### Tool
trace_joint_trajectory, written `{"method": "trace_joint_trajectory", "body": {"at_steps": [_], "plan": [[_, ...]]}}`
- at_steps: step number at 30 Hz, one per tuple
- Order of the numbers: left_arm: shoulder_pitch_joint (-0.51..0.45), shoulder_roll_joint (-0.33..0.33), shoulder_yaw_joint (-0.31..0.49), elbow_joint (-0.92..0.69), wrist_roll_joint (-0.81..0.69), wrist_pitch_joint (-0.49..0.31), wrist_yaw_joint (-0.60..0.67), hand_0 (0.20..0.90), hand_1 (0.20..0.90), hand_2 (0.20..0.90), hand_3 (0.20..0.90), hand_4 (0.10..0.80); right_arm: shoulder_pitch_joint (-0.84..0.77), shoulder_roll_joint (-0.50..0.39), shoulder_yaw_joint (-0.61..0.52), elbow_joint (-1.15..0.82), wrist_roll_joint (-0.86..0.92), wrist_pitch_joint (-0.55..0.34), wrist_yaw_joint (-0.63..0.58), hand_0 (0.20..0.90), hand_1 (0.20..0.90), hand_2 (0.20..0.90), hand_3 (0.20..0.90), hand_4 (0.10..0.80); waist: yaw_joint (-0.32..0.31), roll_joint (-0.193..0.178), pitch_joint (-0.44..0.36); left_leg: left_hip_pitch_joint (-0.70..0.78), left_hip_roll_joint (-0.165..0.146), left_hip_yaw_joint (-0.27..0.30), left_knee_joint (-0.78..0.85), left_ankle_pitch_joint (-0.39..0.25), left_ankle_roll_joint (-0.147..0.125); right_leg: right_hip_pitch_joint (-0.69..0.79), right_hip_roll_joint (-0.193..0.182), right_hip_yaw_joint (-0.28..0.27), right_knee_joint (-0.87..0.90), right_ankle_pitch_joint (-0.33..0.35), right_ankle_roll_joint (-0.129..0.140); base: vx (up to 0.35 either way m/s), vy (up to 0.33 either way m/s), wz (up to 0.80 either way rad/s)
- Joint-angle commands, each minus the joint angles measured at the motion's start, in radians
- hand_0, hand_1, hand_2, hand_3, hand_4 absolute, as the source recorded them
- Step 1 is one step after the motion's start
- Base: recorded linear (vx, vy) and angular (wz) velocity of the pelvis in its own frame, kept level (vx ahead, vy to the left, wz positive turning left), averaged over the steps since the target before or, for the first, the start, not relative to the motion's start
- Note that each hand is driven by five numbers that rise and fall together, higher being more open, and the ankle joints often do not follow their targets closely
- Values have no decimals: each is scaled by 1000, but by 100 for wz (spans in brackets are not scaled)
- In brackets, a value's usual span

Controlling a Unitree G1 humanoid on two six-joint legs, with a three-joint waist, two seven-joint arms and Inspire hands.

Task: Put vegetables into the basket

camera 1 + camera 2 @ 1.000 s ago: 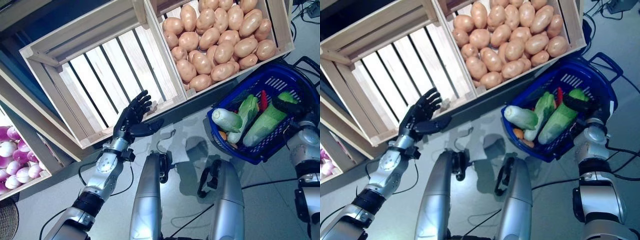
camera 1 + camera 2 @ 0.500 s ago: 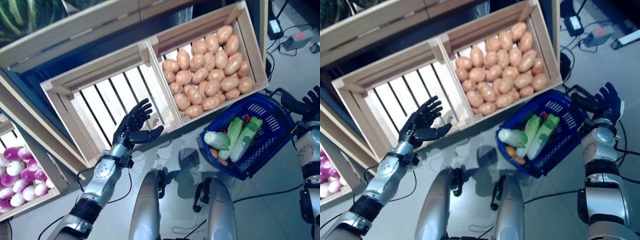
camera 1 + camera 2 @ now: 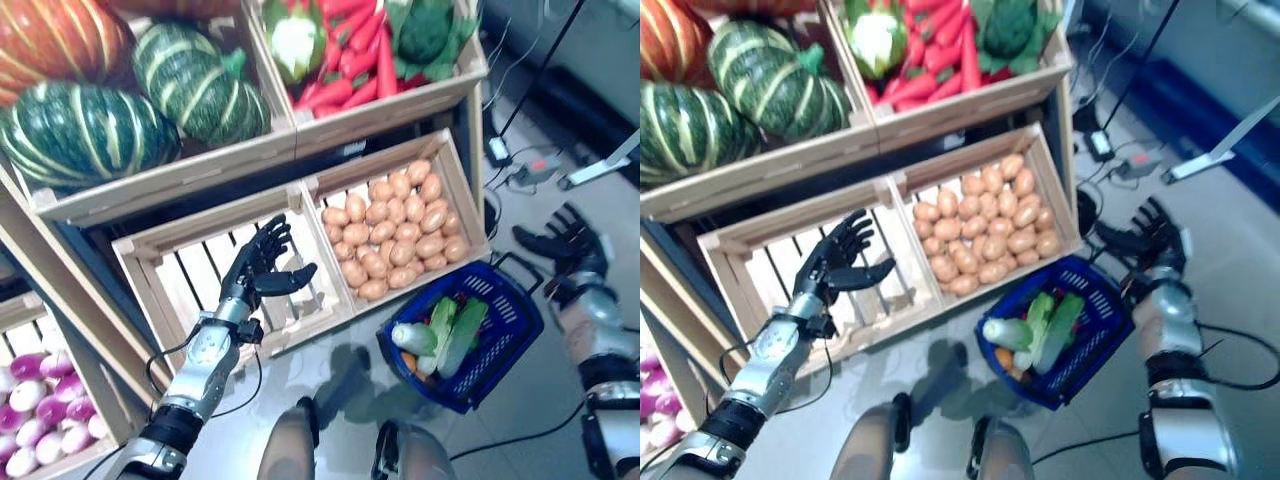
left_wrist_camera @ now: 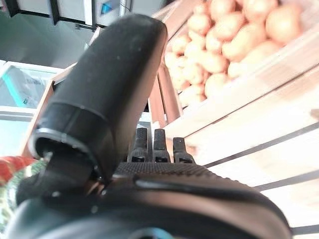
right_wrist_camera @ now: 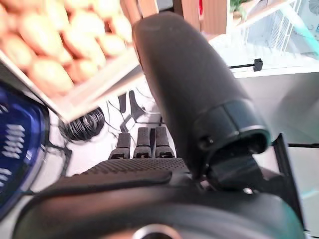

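A blue basket [image 3: 505, 345] stands on the floor below the potato crate, holding a pale green-white vegetable [image 3: 410, 338], leafy greens [image 3: 458, 330] and something orange. My left hand [image 3: 262, 268] is open, fingers spread, held over the bare wooden crate [image 3: 190, 290]; it holds nothing. My right hand [image 3: 568, 240] is open too, raised to the right of the basket and apart from it. The crate of potatoes [image 3: 390, 240] lies between the two hands. Both wrist views show straight fingers [image 4: 154, 144] and nothing held.
An upper shelf carries green and orange pumpkins [image 3: 90, 120] and a crate of red peppers, cauliflower and broccoli [image 3: 350, 50]. Purple-white onions [image 3: 35, 420] fill a crate at the lower left. Cables and a power brick [image 3: 530, 165] lie on the floor at the right.
The camera has pulled back and up, bringing the upper shelf into view. My right hand has let go of the long green vegetable in the basket and risen to its right; the left hand stays open over the bare crate.
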Motion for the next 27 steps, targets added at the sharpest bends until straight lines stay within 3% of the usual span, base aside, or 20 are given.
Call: {"method": "trace_joint_trajectory", "body": {"at_steps": [1, 8, 14, 23, 27], "plan": [[43, -17, 11, 14, 110, -110, 41, 900, 900, 900, 900, 800, 57, 8, 38, -88, 4, -86, 75, 900, 900, 900, 900, 800, -15, -5, -147, 105, 7, 4, -174, 49, 7, 63, 4, 22, -223, 196, -32, 83, 42, -7], [136, -54, 34, 177, 324, -172, 161, 900, 900, 900, 900, 800, 282, 178, 132, -298, 20, -105, 187, 900, 900, 900, 900, 800, -52, 7, -197, 213, 3, 22, -387, 136, -2, 121, 30, 57, -370, 268, -15, 30, 12, -14], [183, -116, 32, 278, 414, -222, 223, 900, 900, 900, 900, 800, 382, 308, 202, -321, 41, -144, 125, 900, 900, 900, 900, 800, -78, 14, -210, 234, -7, 33, -434, 144, -5, 144, 44, 66, -455, 304, -9, -2, -5, -13], [181, -268, 13, 513, 260, -233, 301, 900, 900, 900, 900, 800, 409, 417, 314, -153, -36, -241, -80, 900, 900, 900, 900, 800, -87, 34, -197, 247, -25, 16, -434, 136, 8, 160, 45, 71, -445, 288, -15, 2, 17, -6], [178, -304, -3, 555, 229, -253, 276, 900, 900, 900, 900, 800, 406, 452, 343, -106, 49, -225, -51, 900, 900, 900, 900, 800, -81, 35, -194, 244, -32, 0, -434, 133, 11, 166, 42, 62, -453, 289, -16, 0, 0, 0]]}}
